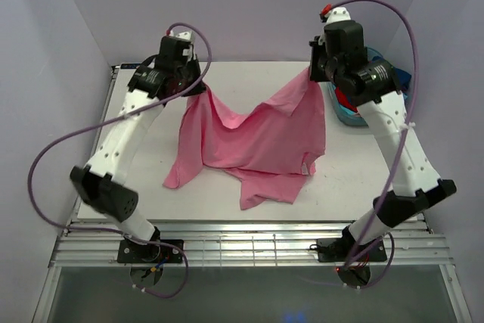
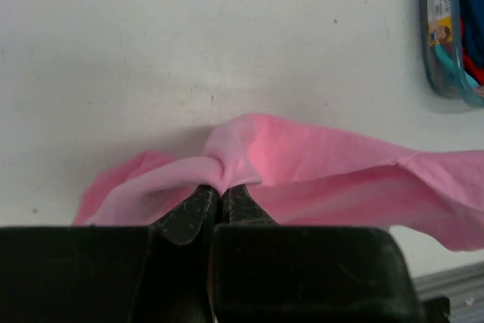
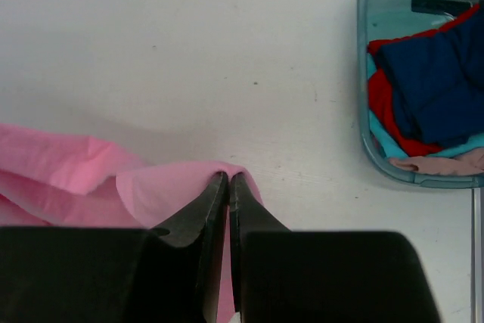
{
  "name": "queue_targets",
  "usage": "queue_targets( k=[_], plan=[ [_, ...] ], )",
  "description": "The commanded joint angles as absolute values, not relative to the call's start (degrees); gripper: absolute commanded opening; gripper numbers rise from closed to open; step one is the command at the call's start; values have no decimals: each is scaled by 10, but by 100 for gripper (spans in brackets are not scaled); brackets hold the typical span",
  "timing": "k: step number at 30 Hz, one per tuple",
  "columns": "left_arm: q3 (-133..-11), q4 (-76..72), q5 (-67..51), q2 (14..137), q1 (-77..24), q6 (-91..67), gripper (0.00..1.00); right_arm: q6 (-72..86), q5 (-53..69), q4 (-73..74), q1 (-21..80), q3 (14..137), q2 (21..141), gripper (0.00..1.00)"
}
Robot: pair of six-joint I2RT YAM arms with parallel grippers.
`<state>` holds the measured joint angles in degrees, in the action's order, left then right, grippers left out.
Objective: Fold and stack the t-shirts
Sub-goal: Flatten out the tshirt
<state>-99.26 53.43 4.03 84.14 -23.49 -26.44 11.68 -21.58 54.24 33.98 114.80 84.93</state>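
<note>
A pink t-shirt (image 1: 261, 138) hangs between my two grippers above the white table, sagging in the middle, its lower part resting on the table. My left gripper (image 1: 203, 87) is shut on one upper corner; in the left wrist view the cloth (image 2: 302, 164) bunches at the closed gripper (image 2: 221, 189). My right gripper (image 1: 311, 73) is shut on the other corner; in the right wrist view the pink cloth (image 3: 151, 191) folds over the closed gripper (image 3: 228, 178). Dark blue (image 3: 439, 85), red (image 3: 380, 92), turquoise and pale pink (image 3: 454, 162) shirts lie in the tub.
The teal plastic tub (image 1: 342, 111) stands at the right edge of the table, beside the right arm; it also shows in the right wrist view (image 3: 363, 58) and in the left wrist view (image 2: 439, 35). The white table (image 1: 355, 172) ends at a metal rail (image 1: 249, 243) near the arm bases.
</note>
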Motion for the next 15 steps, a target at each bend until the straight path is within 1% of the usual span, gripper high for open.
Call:
queue_targets(
  k=[1,2,3,4,5,6,7,8,10,11,15],
  plan=[
    [-1144,511,62,982,-212,-233,0,106,-131,424,203,1218,903,8],
    [-1205,516,60,1018,-204,-227,0,111,-120,411,180,1253,947,8],
    [-1361,525,51,1097,-180,-228,0,116,-100,400,163,1292,974,8],
    [-1449,547,23,1138,-165,-235,0,125,-79,389,145,1390,1000,8],
    [-1519,541,-1,1169,-149,-245,0,143,-45,380,116,1434,1043,8],
    [-1523,517,-45,1165,-113,-279,0,152,-26,362,104,1463,1052,8],
    [-1484,433,-81,1141,-101,-293,0,162,3,334,93,1453,1050,8],
    [-1434,384,-72,1109,-95,-294,0,177,19,249,77,1419,1018,8],
    [-1322,272,-45,1028,-92,-276,0,183,28,146,67,1310,972,8],
    [-1311,253,-40,1014,-92,-268,0,180,32,91,55,1303,952,8],
    [-1339,238,-17,995,-91,-207,0,150,61,79,37,1367,964,8]
  ],
)
